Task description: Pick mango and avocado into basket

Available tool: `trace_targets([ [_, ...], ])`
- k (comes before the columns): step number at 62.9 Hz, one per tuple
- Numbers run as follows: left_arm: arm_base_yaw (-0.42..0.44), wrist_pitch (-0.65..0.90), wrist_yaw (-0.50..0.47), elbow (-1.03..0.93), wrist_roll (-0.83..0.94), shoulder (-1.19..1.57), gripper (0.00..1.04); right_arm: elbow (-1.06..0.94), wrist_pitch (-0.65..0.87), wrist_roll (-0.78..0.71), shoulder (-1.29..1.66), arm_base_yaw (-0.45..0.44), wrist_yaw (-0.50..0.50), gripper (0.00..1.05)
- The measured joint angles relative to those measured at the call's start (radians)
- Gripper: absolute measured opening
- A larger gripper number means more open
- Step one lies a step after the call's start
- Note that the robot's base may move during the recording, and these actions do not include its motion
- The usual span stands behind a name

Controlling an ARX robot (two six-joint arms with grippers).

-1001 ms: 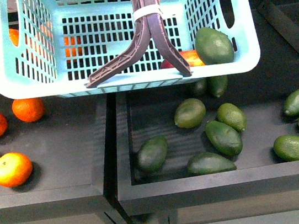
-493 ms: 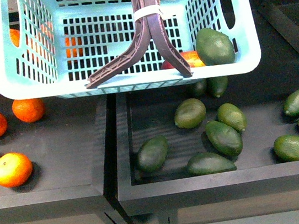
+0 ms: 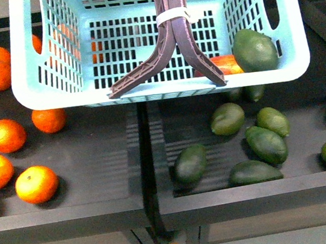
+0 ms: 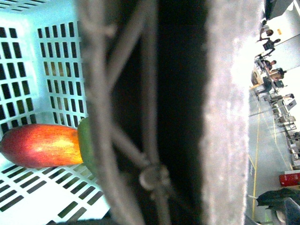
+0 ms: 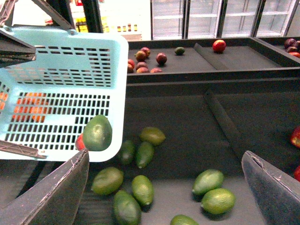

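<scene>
The turquoise basket (image 3: 165, 91) hangs above the bins in the front view, held by its white handle between my left gripper's brown fingers. Inside it lie a red-orange mango (image 3: 225, 65) and a dark green avocado (image 3: 255, 49) at the near right corner. The left wrist view shows the mango (image 4: 42, 145), a sliver of the avocado (image 4: 86, 145) and a gripper finger blurred close up; my left gripper is shut on the handle. My right gripper (image 5: 168, 187) is open and empty above loose avocados; this view shows the basket (image 5: 61, 93) and the avocado (image 5: 97, 133) in it.
Loose avocados (image 3: 266, 144) lie in the right bin under the basket. Oranges (image 3: 36, 183) lie in the left bin. A black divider (image 3: 147, 160) separates the bins. In the right wrist view, red fruit (image 5: 218, 45) sits in farther bins.
The basket and the bins have shifted to the right in the front view. The mango and avocado stay in the same corner of the basket.
</scene>
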Motion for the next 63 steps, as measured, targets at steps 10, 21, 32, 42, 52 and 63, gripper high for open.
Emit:
trace_targets([
  [10, 0.003, 0.0, 0.004, 0.0, -0.005, 0.0, 0.12, 0.0, -0.001, 0.0, -0.002, 0.0, -0.002, 0.96],
  [21, 0.012, 0.0, -0.023, 0.0, 0.0, 0.0, 0.12, 0.0, -0.001, 0.0, 0.0, 0.0, -0.005, 0.96],
  [32, 0.019, 0.0, -0.028, 0.0, 0.006, 0.001, 0.12, 0.0, -0.002, 0.0, -0.001, 0.0, -0.003, 0.96],
  [42, 0.015, 0.0, -0.014, 0.0, 0.003, 0.001, 0.12, 0.0, -0.001, 0.0, -0.001, 0.0, -0.003, 0.96],
  [52, 0.014, 0.0, -0.014, 0.0, -0.003, 0.001, 0.12, 0.0, -0.001, 0.0, 0.0, 0.0, -0.003, 0.96],
  [63, 0.014, 0.0, -0.021, 0.0, -0.003, 0.001, 0.12, 0.0, -0.002, 0.0, -0.001, 0.0, -0.004, 0.96],
])
